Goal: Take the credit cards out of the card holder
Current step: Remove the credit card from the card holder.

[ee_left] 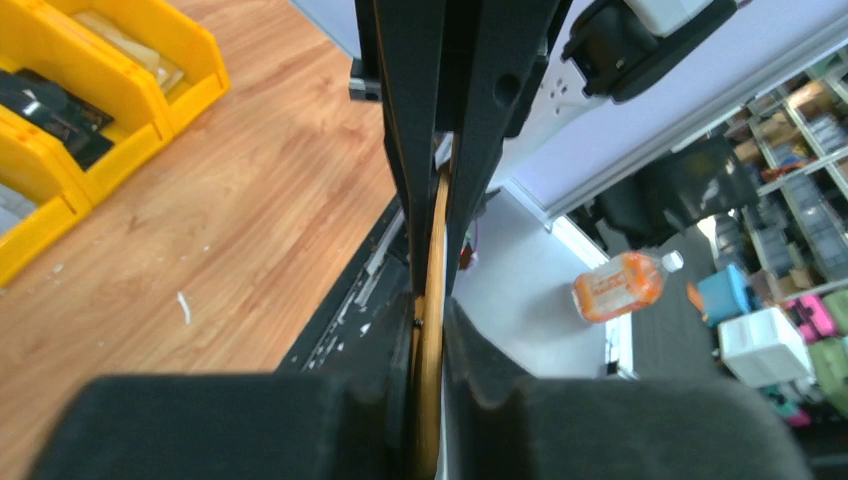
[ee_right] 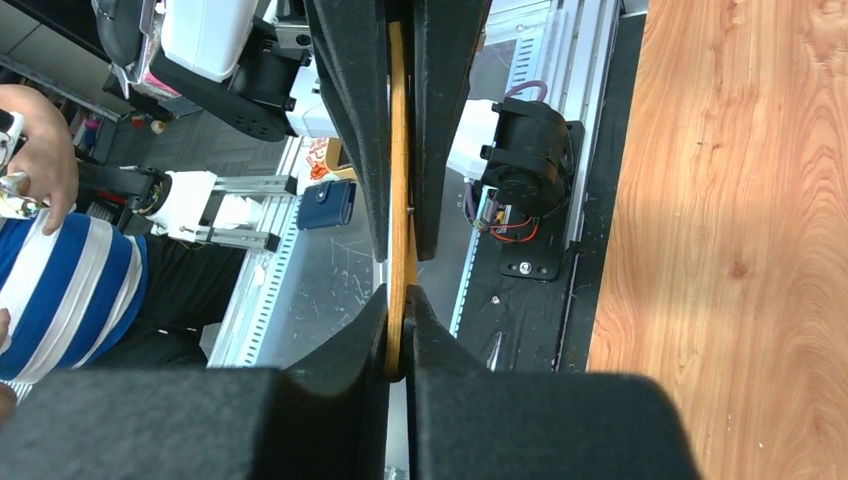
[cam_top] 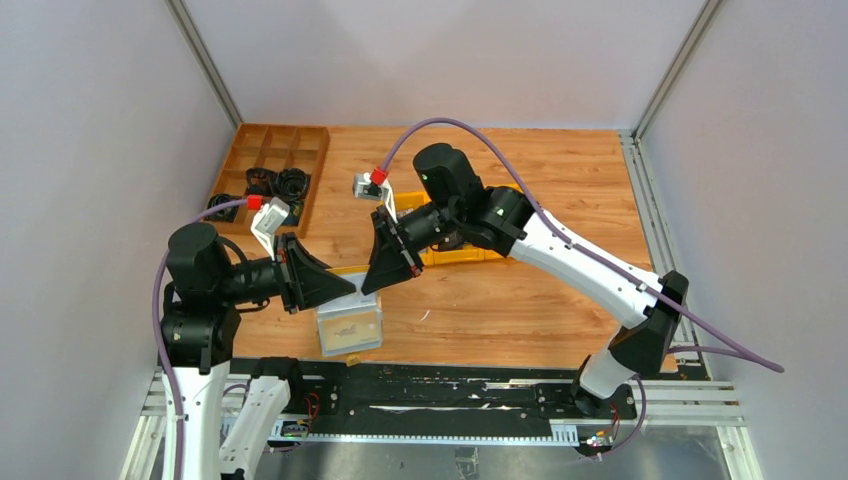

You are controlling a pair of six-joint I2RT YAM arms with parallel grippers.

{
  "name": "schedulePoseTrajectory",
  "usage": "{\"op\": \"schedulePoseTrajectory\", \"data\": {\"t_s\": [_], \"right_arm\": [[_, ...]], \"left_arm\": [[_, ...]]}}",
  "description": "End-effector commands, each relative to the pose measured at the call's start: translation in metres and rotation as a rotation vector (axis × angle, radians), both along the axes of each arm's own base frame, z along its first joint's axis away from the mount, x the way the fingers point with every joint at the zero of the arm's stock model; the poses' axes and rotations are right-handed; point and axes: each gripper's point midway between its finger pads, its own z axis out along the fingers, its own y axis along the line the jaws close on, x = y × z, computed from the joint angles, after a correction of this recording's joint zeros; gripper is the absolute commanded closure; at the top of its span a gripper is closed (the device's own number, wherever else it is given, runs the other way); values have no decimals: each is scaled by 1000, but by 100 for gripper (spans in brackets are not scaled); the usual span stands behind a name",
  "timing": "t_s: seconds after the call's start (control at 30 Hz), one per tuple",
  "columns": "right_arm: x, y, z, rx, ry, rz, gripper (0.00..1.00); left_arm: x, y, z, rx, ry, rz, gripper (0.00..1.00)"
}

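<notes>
together, left gripper (ee_left: 428,322) and right gripper (ee_right: 397,312) pinch the card holder (ee_right: 398,150) (edge-on, midair).

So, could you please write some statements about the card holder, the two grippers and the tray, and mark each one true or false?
1. The left gripper and the right gripper both grip the card holder. True.
2. The card holder lies flat on the table. False: it is held in the air between the two grippers, edge-on to both wrist cameras.
3. The right gripper's jaws stand wide open. False: they are shut on the card holder's thin edge.
4. The wooden compartment tray at the table's far left corner holds black pieces. True.
</notes>
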Motion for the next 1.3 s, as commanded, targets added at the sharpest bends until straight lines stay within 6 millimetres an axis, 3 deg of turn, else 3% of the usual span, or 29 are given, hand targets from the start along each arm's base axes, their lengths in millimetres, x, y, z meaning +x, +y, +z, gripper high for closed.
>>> {"op": "schedulePoseTrajectory", "data": {"t_s": [0.0, 0.07, 0.3, 0.33, 0.5, 0.67, 0.8, 1.07, 1.13, 1.27], "right_arm": [[-3, 4, 11, 33, -41, 13, 80], [4, 8, 14, 65, -23, -19, 64], [7, 5, 27, 297, 120, -101, 34], [6, 5, 17, 294, 164, -108, 33], [2, 1, 20, 419, 314, -101, 33], [3, -1, 21, 504, 427, -83, 33], [9, 5, 17, 516, 449, -96, 39], [19, 6, 24, 533, 487, -113, 84], [19, 4, 20, 490, 487, -87, 99], [8, -10, 4, 351, 428, 8, 100]], "left_arm": [[-11, -1, -6, 1, 8, -32, 95], [-9, 0, -6, 11, -11, -11, 100], [22, 10, 15, 29, -110, 192, 100], [25, 12, 18, 26, -118, 218, 100], [33, 17, 32, -8, -161, 302, 100], [39, 21, 22, 11, -157, 343, 100], [37, 21, 18, 5, -142, 342, 100], [31, 21, 12, -6, -139, 356, 100], [27, 22, 2, 17, -125, 350, 94], [12, 19, -25, 83, -70, 280, 71]]}}
